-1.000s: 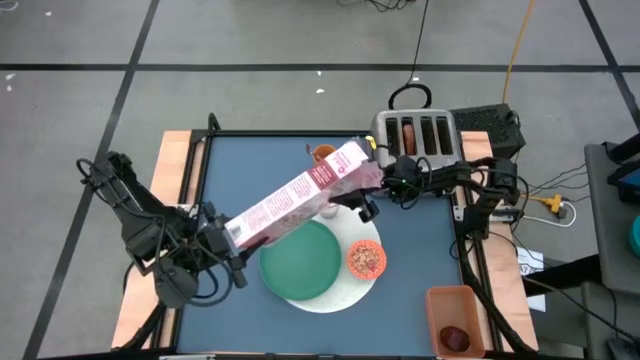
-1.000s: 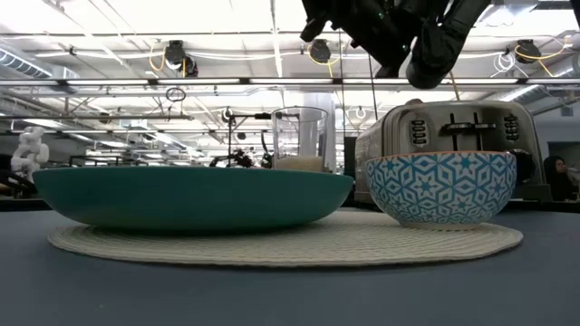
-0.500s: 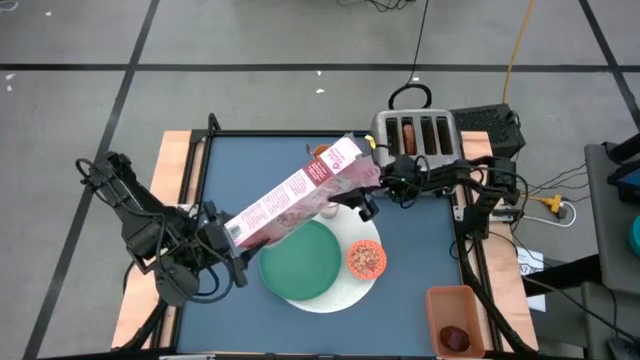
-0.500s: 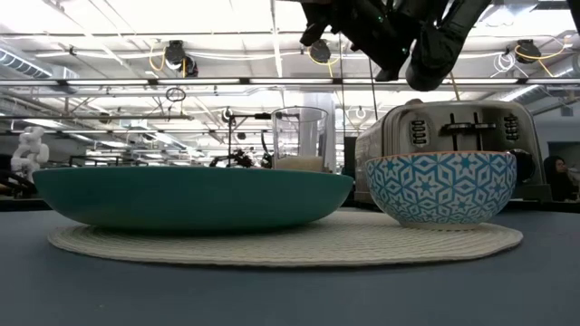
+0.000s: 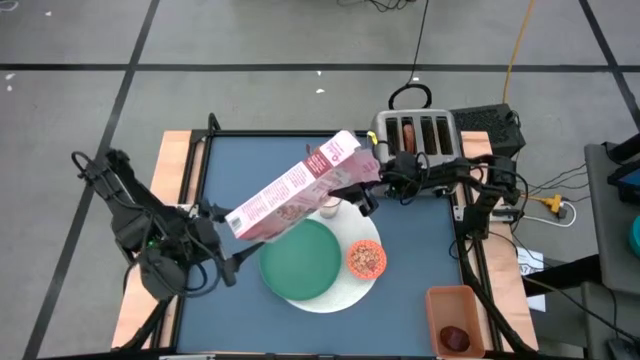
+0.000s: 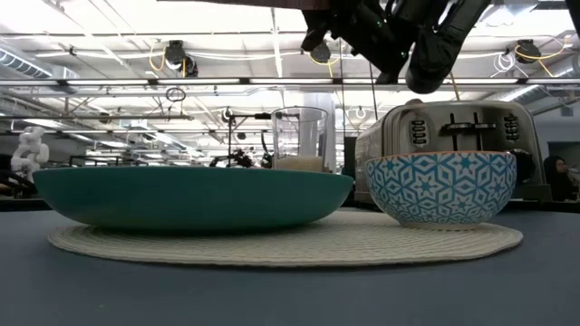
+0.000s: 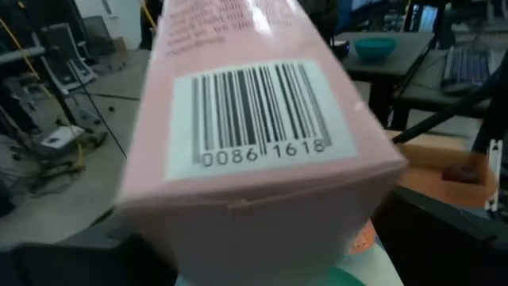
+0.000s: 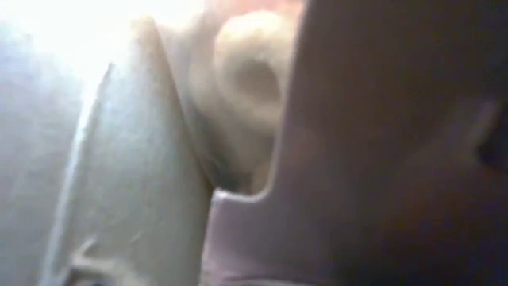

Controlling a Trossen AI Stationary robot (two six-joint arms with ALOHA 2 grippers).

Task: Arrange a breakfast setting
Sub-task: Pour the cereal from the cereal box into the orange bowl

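Left gripper (image 5: 222, 262) gapes, apparently clear of the pink cereal box (image 5: 295, 187); right gripper (image 5: 362, 190), clamped at its two-o'clock end, could let it sag

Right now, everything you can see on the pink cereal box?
The pink cereal box is a long cardboard carton, pink with darker print on its sides and a barcode panel on one end, seen in the left wrist view. It hangs tilted in the air above the table, crossing over the green plate. The right gripper clamps its upper end near the toaster. The left gripper sits open at the lower, barcode end, not gripping it.
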